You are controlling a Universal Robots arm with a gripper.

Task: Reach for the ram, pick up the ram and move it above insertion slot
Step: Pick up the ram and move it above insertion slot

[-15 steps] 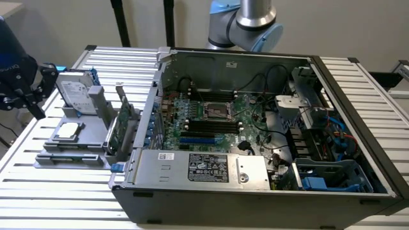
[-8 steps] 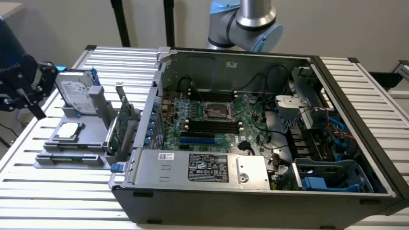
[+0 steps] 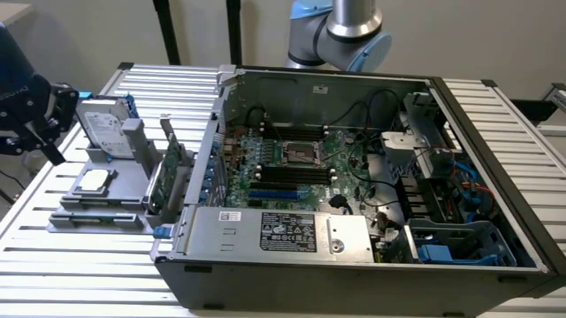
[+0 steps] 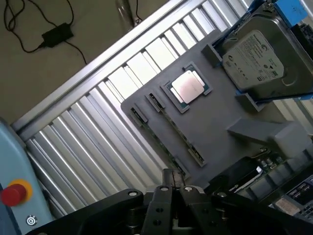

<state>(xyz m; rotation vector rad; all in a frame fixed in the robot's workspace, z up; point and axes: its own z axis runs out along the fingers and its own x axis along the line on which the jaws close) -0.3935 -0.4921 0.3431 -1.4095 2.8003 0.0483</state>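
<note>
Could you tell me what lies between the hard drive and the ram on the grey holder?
A square silver processor chip, seated in the grey holder, lies between the hard drive and the ram; the wrist view shows it.

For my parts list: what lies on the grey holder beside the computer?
On the grey holder: a hard drive, a square processor chip, two thin memory sticks and an upright green card. What lies under the drive is hidden.
</note>
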